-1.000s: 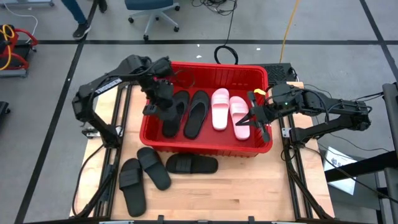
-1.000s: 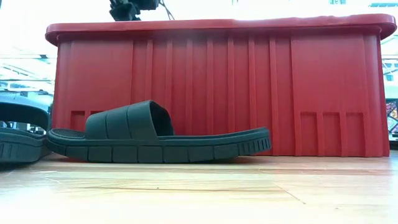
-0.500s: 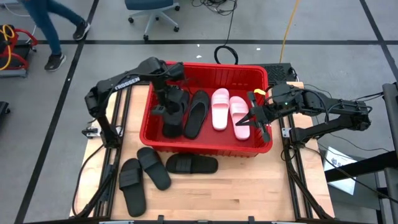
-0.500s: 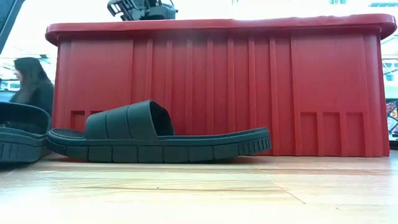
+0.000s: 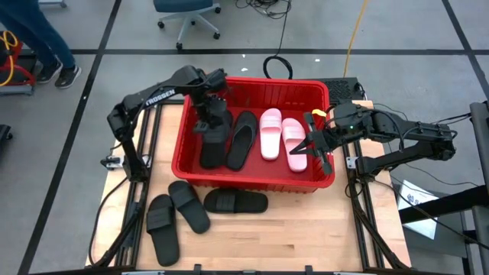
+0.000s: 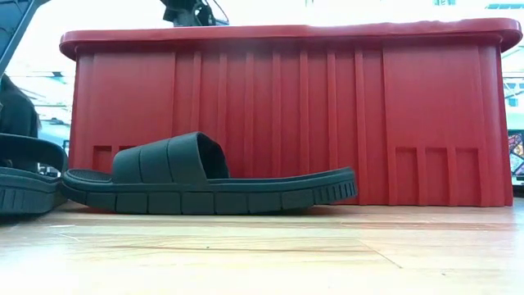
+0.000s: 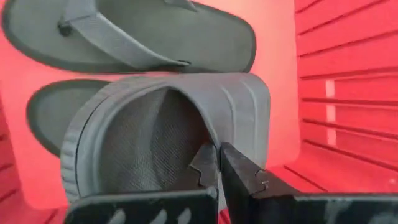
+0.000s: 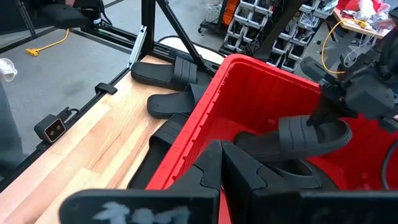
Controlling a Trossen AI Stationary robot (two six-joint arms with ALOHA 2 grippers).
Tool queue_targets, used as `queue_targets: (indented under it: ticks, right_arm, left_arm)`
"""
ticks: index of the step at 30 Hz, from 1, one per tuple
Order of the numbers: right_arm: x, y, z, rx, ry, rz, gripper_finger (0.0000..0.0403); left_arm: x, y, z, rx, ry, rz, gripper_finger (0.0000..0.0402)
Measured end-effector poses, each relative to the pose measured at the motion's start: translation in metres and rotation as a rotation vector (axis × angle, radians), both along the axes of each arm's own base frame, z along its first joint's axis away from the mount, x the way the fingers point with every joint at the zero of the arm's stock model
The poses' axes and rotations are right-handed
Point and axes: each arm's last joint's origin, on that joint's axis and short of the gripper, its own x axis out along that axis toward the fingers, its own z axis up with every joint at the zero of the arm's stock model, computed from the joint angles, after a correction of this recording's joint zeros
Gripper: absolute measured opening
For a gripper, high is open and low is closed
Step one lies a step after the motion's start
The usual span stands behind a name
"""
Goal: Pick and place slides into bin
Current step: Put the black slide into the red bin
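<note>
From above, the left gripper (image 5: 208,122) hangs inside the bin (image 5: 252,179) at its left end, its jaws pinched on the strap of a black slide (image 5: 214,139) that reaches from them toward the near wall. Just right of those jaws lies a second black slide (image 5: 242,139), then two pink slides (image 5: 283,139). The right gripper (image 5: 317,143) sits over the bin's right rim, beside the pink pair. Three more black slides (image 5: 200,208) lie on the counter (image 5: 298,237) in front of the bin, well clear of both grippers

At counter level, one black slide (image 6: 196,179) rests against the bin's red wall (image 6: 344,115), another (image 6: 29,176) beside it at the edge of view

The left wrist view shows its jaws closed on the strap edge of the gripped slide (image 7: 168,124), the other black slide (image 7: 137,34) lying just beyond it

The right wrist view shows its jaws closed together, gripping nothing, above the bin rim (image 8: 205,118)
</note>
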Motion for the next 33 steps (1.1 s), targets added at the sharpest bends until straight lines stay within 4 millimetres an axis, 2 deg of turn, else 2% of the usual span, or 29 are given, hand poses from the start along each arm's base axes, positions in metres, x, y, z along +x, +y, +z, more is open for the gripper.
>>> queue_targets:
  ticks: [6, 17, 26, 33]
  right_arm:
    - [0.0, 0.0, -0.001, 0.0, 0.008, 0.0, 0.0]
    - [0.0, 0.0, -0.001, -0.023, 0.006, 0.011, 0.0]
    - [0.0, 0.0, -0.001, -0.028, 0.005, 0.014, 0.0]
    - [-0.001, 0.0, -0.001, -0.029, 0.008, 0.014, 0.0]
  left_arm:
    - [-0.001, 0.009, -0.004, 0.072, 0.03, 0.012, 0.0]
    - [0.013, 0.023, -0.029, 0.141, 0.11, 0.002, 0.0]
    - [0.017, 0.025, -0.03, 0.164, 0.077, -0.002, 0.0002]
    - [0.022, 0.028, -0.03, 0.244, 0.064, -0.001, 0.0027]
